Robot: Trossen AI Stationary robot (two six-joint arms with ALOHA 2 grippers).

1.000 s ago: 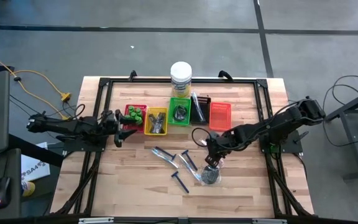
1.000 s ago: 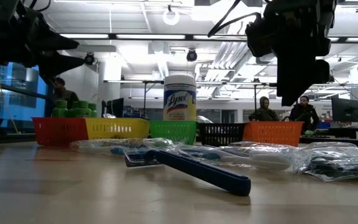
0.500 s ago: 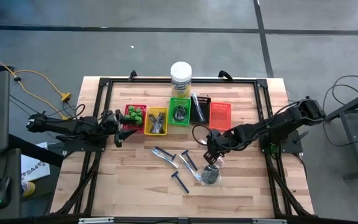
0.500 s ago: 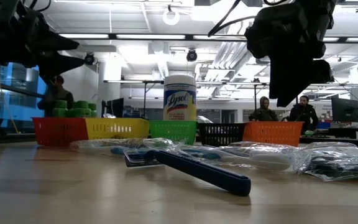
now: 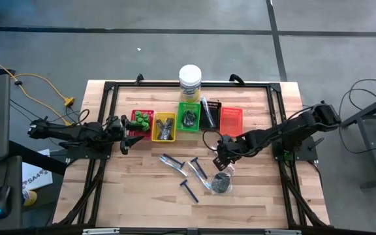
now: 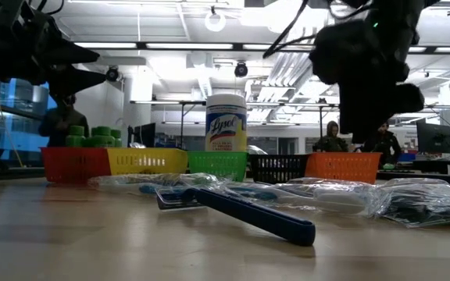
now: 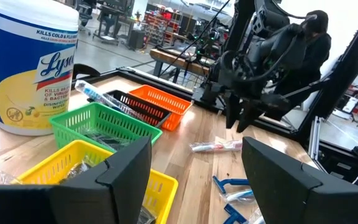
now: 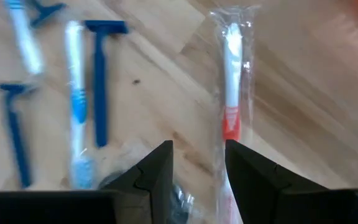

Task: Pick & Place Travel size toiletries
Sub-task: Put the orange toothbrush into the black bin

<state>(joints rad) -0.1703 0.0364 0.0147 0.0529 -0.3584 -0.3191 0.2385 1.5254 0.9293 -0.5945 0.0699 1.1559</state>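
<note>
Nearest the tabletop's point(image 5: 253, 196) front edge: dark-blue razors point(image 5: 188, 190), sleeved sticks point(image 8: 76, 99) and a dark shiny bundle point(image 5: 221, 183), loose on the wood. Just above them, the right tool point(image 5: 222, 154), fingers part-open with a narrow gap, holding nothing; directly under its fingertips, a clear-sleeved stick with a red-and-white handle point(image 8: 231, 93), lying flat, apart from the fingers. Farther back, the tray row: green pots point(image 5: 141, 119) in the red tray point(image 5: 134, 126). Beside it, the left tool point(image 5: 126, 135), spread wide, empty.
</note>
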